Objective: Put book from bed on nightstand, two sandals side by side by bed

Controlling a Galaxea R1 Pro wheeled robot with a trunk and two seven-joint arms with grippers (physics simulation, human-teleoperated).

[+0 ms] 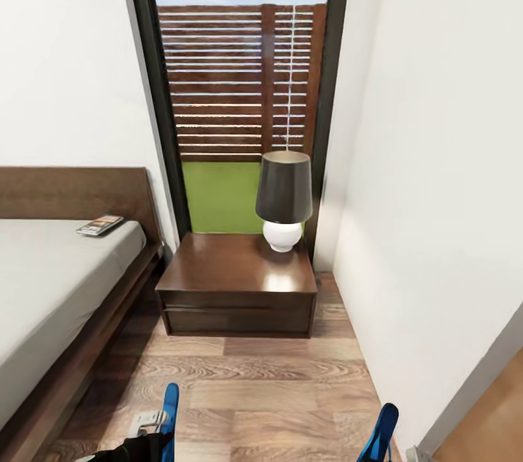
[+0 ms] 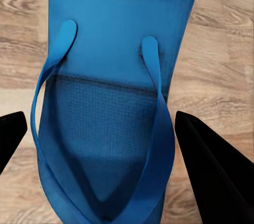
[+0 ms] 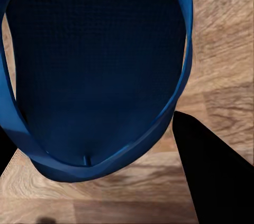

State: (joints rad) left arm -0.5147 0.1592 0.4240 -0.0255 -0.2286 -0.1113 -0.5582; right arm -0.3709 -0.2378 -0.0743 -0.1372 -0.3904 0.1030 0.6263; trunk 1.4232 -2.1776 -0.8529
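The book (image 1: 100, 224) lies on the pale mattress of the bed (image 1: 43, 288), near the headboard at the left of the head view. A dark wooden nightstand (image 1: 218, 266) stands just right of the bed. Two blue sandals stand on edge at the bottom of the head view, one at the left (image 1: 170, 411) and one at the right (image 1: 382, 433). My left gripper (image 2: 100, 117) is shut on the left sandal (image 2: 111, 76), black fingers on both sides of it. My right gripper (image 3: 90, 129) is shut on the right sandal (image 3: 95, 65) above the floor.
A lamp (image 1: 283, 204) with a dark shade and white base stands on the nightstand's back right corner. A tall window (image 1: 240, 84) rises behind it. A white wall (image 1: 436, 193) closes the right side. Wood-plank floor (image 1: 276, 389) lies between me and the nightstand.
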